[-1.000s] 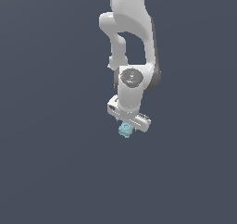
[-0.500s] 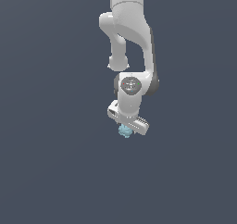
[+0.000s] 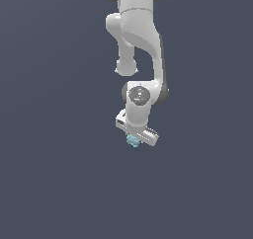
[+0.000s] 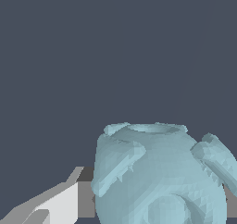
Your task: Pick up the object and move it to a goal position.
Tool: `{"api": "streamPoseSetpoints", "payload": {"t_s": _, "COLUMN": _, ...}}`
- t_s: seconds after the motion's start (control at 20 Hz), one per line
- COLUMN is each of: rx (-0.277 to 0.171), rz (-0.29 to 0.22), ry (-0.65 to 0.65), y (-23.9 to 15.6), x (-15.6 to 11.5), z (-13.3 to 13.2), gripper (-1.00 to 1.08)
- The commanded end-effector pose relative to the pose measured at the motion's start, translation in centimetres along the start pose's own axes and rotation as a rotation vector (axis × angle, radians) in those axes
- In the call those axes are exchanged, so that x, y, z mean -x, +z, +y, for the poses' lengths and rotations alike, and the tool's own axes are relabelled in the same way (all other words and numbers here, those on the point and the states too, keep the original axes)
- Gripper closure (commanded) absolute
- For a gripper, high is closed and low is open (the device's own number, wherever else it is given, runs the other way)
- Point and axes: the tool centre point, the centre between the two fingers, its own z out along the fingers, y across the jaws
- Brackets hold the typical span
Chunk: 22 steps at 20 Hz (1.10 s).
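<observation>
Arm: a white jointed arm (image 3: 140,45) is seen reaching down from the top of the exterior view, with a round grey-capped joint (image 3: 139,95) just above the wrist.
Tool: the tool (image 3: 134,138) is carried at the low end of the arm, its white crossbar tilted so that the end toward the exterior view's right sits lower.
Tool state: the tool is closed around the blob; in the wrist view one white and grey finger (image 4: 55,204) is seen pressed against the blob's side, while the other finger is mostly hidden behind it.
Blob: a pale cyan-blue, lumpy blob (image 3: 132,140) is held directly under the tool, touching it, and looks much smaller than the tool.
Blob up close: in the wrist view the blob (image 4: 159,177) is shown as roughly round, with a flat rim on one side and knobs sticking out.
Surroundings: only a plain dark grey-blue background (image 3: 54,159) is shown around the arm; whether the blob touches any counter cannot be told.
</observation>
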Motion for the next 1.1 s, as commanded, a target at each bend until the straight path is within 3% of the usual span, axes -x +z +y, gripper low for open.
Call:
{"api": "streamPoseSetpoints", "payload": {"t_s": 0.0, "rx": 0.001, "rz": 0.000, "ry": 0.000, "y": 0.1, "x": 0.0, "z": 0.0, "gripper": 1.08}}
{"api": "streamPoseSetpoints", "payload": {"t_s": 0.55, "rx": 0.000, "rz": 0.000, "ry": 0.000, "y": -0.6, "x": -0.3, "z": -0.2, "gripper": 1.08}}
{"api": "streamPoseSetpoints", "payload": {"t_s": 1.05, "rx": 0.000, "rz": 0.000, "ry": 0.000, "y": -5.2, "x": -2.7, "z": -1.6, "gripper": 1.08}}
